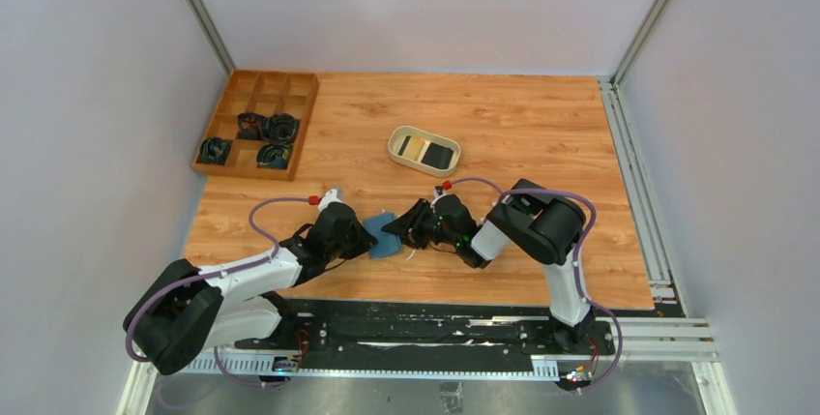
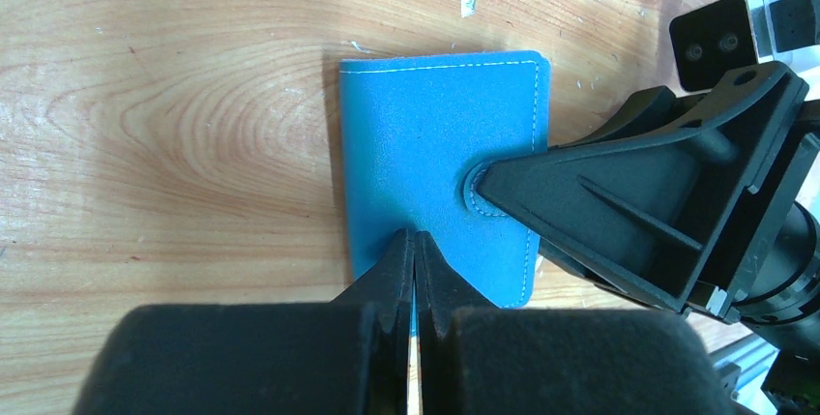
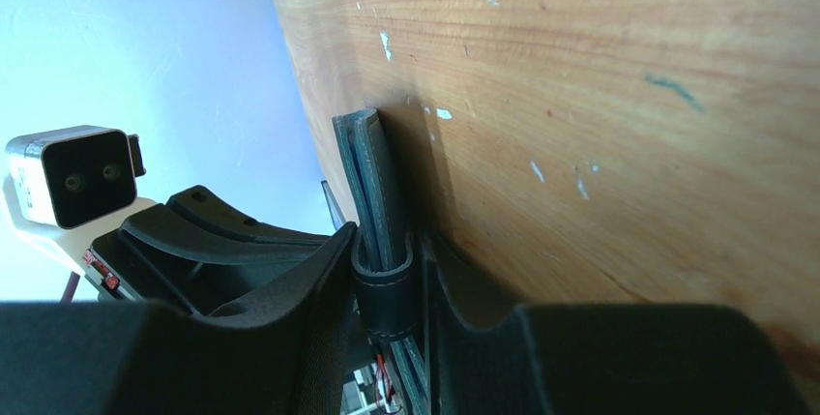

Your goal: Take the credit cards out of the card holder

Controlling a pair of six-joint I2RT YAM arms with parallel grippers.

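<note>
The teal-blue card holder (image 1: pixel 386 238) lies folded shut on the wooden table, between my two grippers. In the left wrist view the card holder (image 2: pixel 425 144) lies flat, and my left gripper (image 2: pixel 416 239) is shut, pinching its near edge. My right gripper (image 3: pixel 390 275) is part open around the holder's snap-tab edge (image 3: pixel 387 294), one finger on each side. It shows from outside in the left wrist view (image 2: pixel 619 207). A black card (image 1: pixel 438 155) and a tan-gold card (image 1: pixel 414 148) lie in the beige oval dish (image 1: pixel 396 134). Any cards inside the holder are hidden.
A brown wooden compartment tray (image 1: pixel 259 81) holding several dark coiled items stands at the back left. The table's front edge and the arms' base rail (image 1: pixel 416 333) lie just in front of the grippers. Grey walls close in both sides.
</note>
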